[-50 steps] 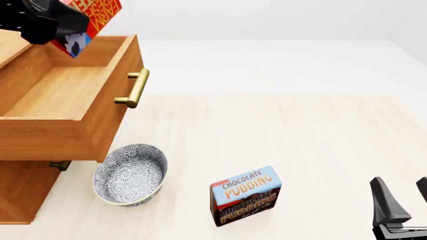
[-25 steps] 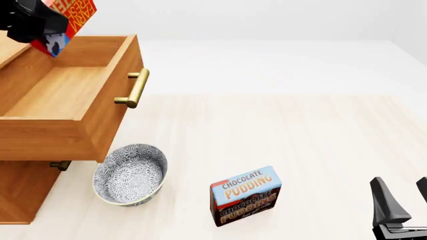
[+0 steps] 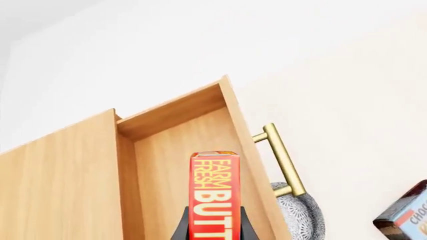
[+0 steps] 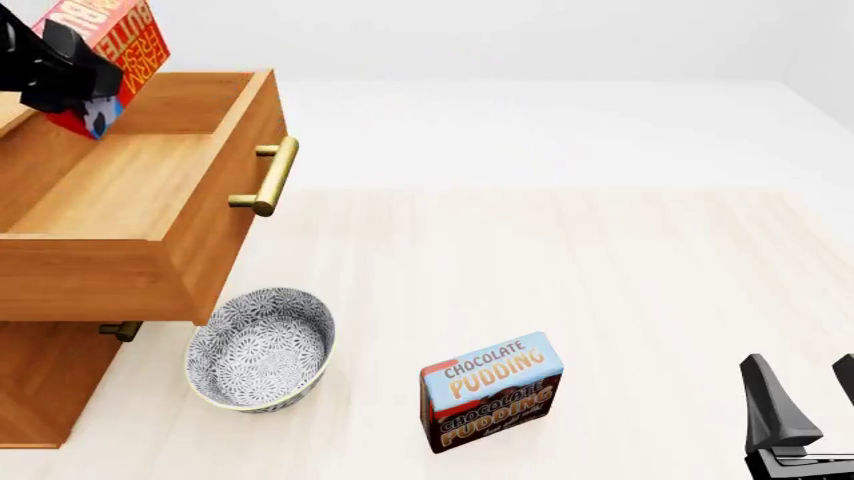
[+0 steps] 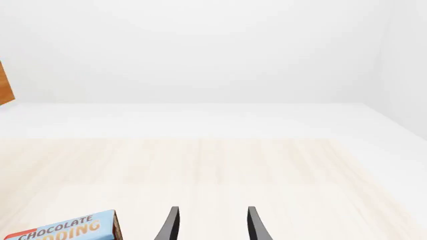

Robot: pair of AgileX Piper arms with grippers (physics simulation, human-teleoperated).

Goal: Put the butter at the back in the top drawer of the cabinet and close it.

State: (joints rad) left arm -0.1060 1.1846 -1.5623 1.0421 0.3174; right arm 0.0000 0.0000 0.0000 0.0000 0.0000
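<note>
Gripping boxy butter [image 4: 110, 52], left claw [image 3: 213, 227]

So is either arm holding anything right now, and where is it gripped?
The left tool grips the butter by its lower end, above the open top drawer. The right tool is open and empty.

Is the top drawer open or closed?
Open. The top drawer sticks far out from the cabinet, and its bare wooden inside shows, with nothing lying in it.

Left gripper [image 4: 60, 70]: matte black, blocky angular housing. Right gripper [image 5: 210, 226]: two slim black tapered fingers [image 4: 774, 405], dark grey base seen below.
</note>
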